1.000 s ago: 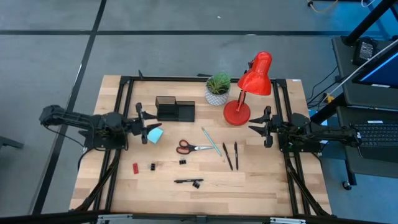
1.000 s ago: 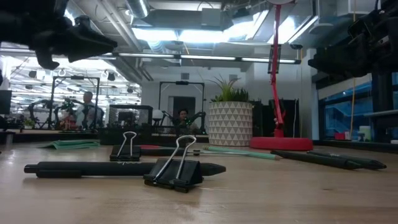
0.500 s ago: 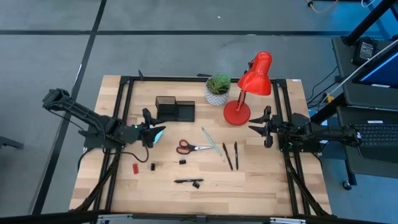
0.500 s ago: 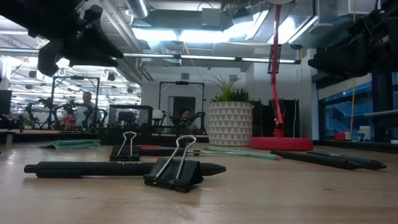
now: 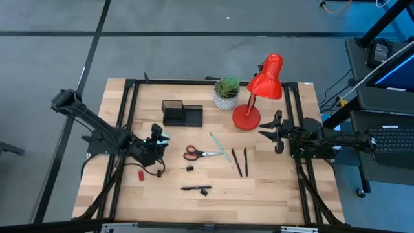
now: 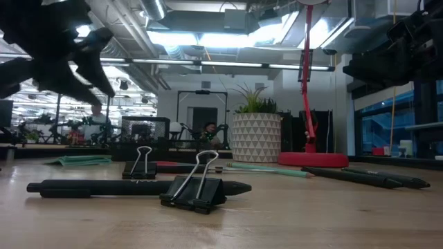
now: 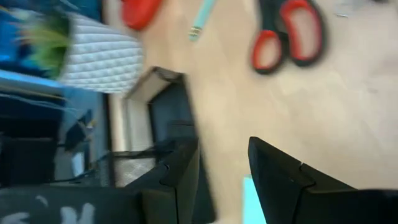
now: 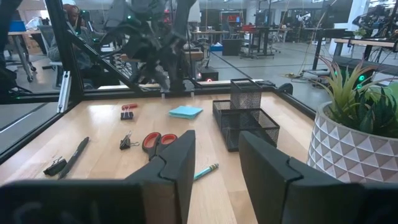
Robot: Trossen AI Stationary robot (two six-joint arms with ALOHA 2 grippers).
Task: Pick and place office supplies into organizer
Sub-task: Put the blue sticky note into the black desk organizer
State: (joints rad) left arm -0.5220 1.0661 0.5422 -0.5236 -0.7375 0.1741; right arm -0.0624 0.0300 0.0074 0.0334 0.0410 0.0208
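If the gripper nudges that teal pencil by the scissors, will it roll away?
Probably a little. The teal pencil looks thin and round, lying flat on bare wood, so a sideways push may roll it. It looks stiff and light. The scissors beside it might stop it.

1. The bench (image 5: 259,188) is made of pale, smooth, matt wood.
2. The organizer (image 8: 245,118) is formed of black wire mesh.
3. The lamp (image 5: 259,90) is finished in glossy red.
4. The binder clip (image 6: 196,188) is fitted with shiny wire handles.

Red-handled scissors (image 5: 199,153) — black organizer (image 5: 182,114)
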